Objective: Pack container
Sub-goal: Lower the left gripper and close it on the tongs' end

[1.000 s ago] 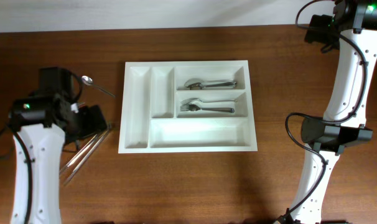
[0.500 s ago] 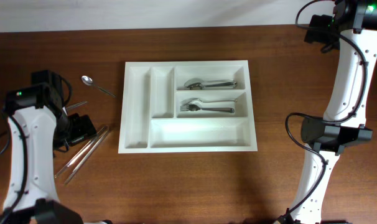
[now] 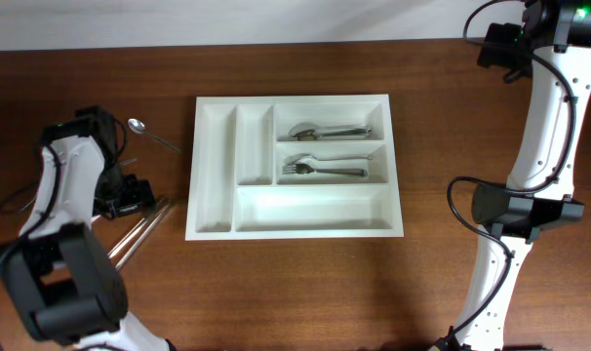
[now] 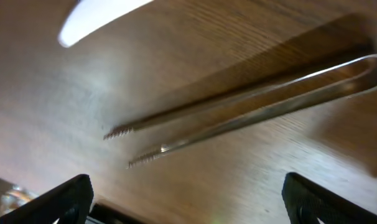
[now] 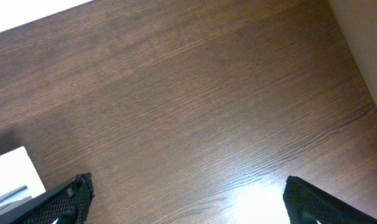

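Left wrist: the left gripper (image 4: 188,202) hangs above the tongs (image 4: 300,107), jaws spread wide, nothing held.

Right wrist: the right gripper (image 5: 188,202) is likewise wide and empty over the bare table (image 5: 195,93).

Overhead: the container (image 3: 315,208) lies at the table's centre. Spoons (image 3: 330,131) and forks (image 3: 325,169) occupy two of its wide compartments. The tongs lie on the table to its left.

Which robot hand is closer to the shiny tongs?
Left. The left gripper hangs open close over the tongs, which lie on the table left of the container. The right gripper, open too, is far away over bare wood on the container's other side.
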{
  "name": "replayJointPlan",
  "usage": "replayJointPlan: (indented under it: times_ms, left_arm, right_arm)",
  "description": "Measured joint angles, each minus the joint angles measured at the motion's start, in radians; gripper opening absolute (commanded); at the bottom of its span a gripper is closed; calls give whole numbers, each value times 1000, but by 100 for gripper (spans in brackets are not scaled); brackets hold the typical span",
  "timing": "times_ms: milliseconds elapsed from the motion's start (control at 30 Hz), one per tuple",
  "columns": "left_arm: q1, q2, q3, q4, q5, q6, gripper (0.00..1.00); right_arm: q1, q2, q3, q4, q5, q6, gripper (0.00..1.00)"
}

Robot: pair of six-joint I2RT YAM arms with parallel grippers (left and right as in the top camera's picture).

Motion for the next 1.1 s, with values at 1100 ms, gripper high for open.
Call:
replayJointPlan:
  times_ms: [1100]
  left_arm:
    - [0,165,1,291,85,406,99]
  right_arm:
    - [0,0,0,0,0,0,99]
